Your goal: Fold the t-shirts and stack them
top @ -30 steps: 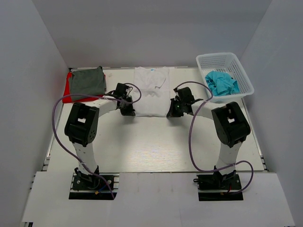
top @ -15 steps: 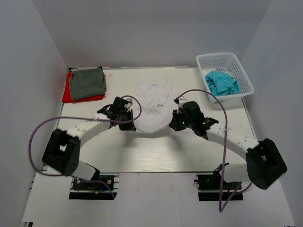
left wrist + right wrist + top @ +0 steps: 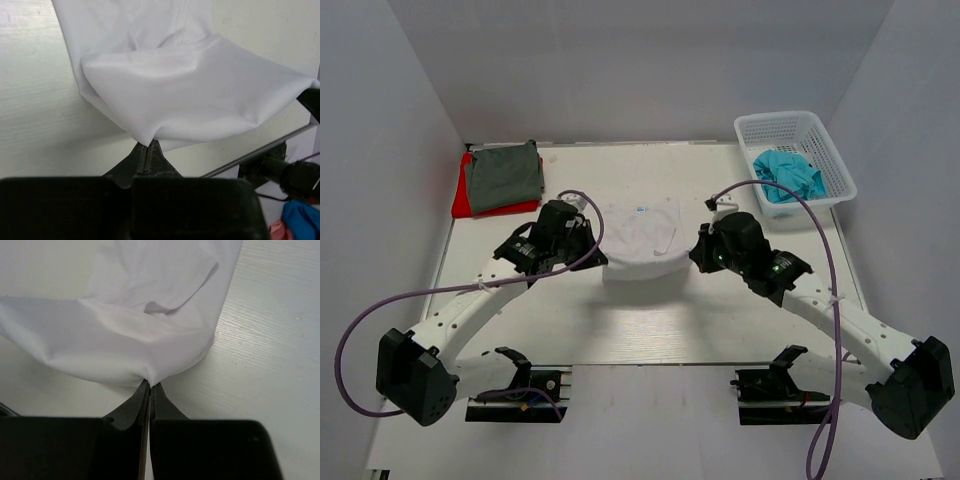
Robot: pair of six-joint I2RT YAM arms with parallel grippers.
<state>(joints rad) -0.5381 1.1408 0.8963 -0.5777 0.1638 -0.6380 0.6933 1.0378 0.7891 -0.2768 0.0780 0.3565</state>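
The white t-shirt (image 3: 642, 238) hangs lifted in the table's middle, its near edge held up, its collar end on the table. My left gripper (image 3: 596, 252) is shut on its left corner (image 3: 145, 136). My right gripper (image 3: 694, 255) is shut on its right corner (image 3: 150, 375). The cloth sags between them in both wrist views. The grey-green t-shirt (image 3: 504, 176) lies folded on the red t-shirt (image 3: 465, 202) at the far left. The turquoise t-shirt (image 3: 787, 177) is crumpled in the basket.
A white plastic lattice basket (image 3: 768, 130) stands at the far right corner. Purple cables loop from both arms over the table. Grey walls close in the table on three sides.
Both grippers have lifted the white shirt's near corners off the table and carried them up and away from the collar. Both arms have drawn back toward their bases.
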